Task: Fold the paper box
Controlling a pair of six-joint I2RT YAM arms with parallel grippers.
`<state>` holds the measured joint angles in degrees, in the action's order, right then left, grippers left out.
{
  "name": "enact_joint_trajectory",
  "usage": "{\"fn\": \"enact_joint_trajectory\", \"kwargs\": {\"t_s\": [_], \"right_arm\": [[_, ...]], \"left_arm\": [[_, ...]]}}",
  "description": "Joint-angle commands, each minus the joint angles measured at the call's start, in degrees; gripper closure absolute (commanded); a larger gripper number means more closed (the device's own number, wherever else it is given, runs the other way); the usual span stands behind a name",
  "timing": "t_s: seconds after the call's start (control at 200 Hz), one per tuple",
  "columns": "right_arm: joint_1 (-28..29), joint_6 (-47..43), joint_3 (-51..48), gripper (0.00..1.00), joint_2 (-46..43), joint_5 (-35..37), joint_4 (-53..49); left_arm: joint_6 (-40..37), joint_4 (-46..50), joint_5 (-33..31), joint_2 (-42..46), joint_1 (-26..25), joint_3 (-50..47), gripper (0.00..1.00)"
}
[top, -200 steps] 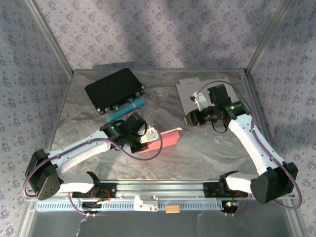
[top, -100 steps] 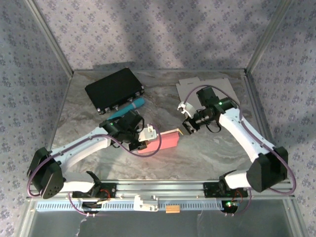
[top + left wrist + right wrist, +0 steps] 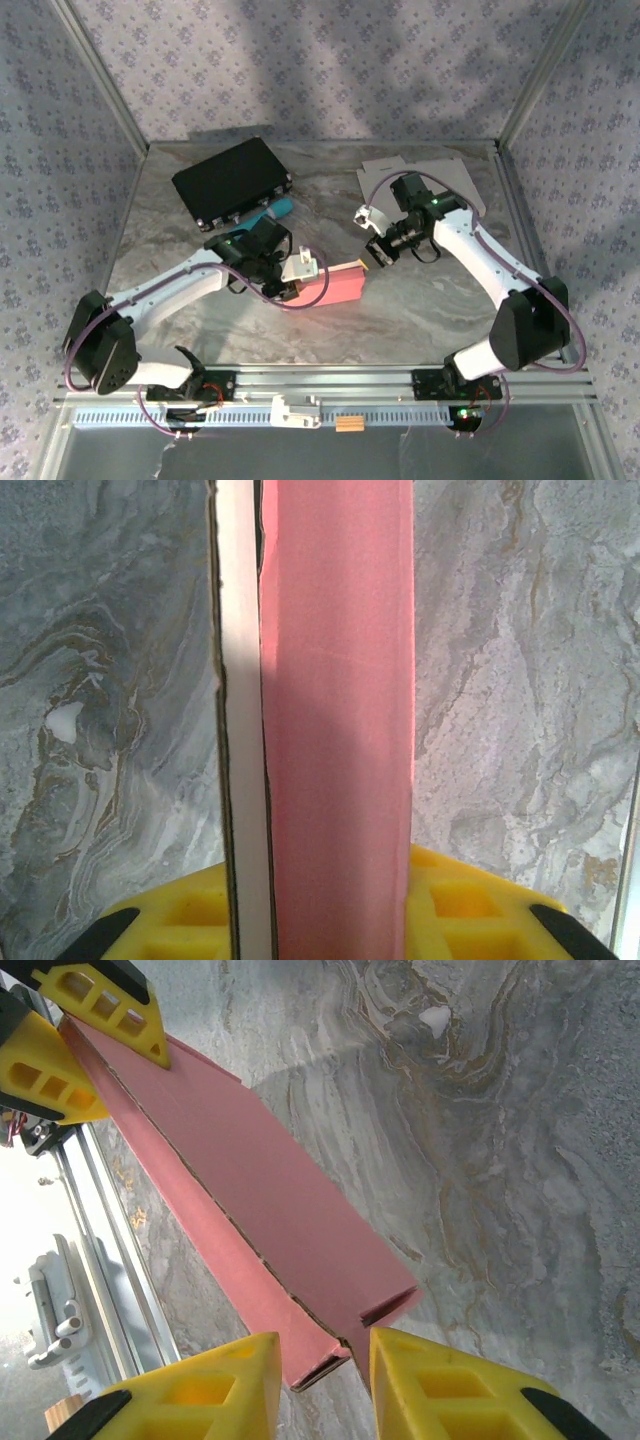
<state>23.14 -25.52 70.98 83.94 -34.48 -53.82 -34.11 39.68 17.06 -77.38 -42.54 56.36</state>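
Observation:
The paper box (image 3: 337, 286) is a pink, flattened sleeve lying across the table's middle, long and narrow. My left gripper (image 3: 304, 271) is shut on its left end. In the left wrist view the paper box (image 3: 335, 730) runs straight up between the yellow fingers (image 3: 470, 910), and a white inner edge shows along its left side. My right gripper (image 3: 372, 254) is at the box's right end. In the right wrist view the right gripper (image 3: 325, 1385) stands open, with the paper box's (image 3: 260, 1200) split end corner in the gap between its jaws. The left gripper's fingers (image 3: 95, 1005) clamp the far end.
A black case (image 3: 232, 182) lies at the back left with a teal object (image 3: 272, 211) beside it. A flat grey cardboard sheet (image 3: 385, 176) lies at the back right behind the right arm. The metal rail (image 3: 330, 385) runs along the near edge.
My right gripper has swung left and down to the box's right end, and its jaws have narrowed. My left gripper has held the box almost still.

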Motion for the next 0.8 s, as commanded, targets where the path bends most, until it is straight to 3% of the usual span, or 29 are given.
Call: {"fn": "enact_joint_trajectory", "kwargs": {"t_s": [0.0,0.34,0.795], "right_arm": [[0.0,0.7,1.4,0.69,0.4,1.7,-1.5],[0.0,2.1,1.4,0.69,1.3,3.4,-1.7],[1.7,1.7,2.5,0.79,1.2,5.5,-4.0]], "left_arm": [[-2.2,5.6,4.3,-1.7,1.1,2.6,0.73],[-2.2,5.9,6.1,-2.5,1.7,3.0,0.72],[-1.8,5.6,5.6,-3.7,1.8,3.7,0.72]]}}
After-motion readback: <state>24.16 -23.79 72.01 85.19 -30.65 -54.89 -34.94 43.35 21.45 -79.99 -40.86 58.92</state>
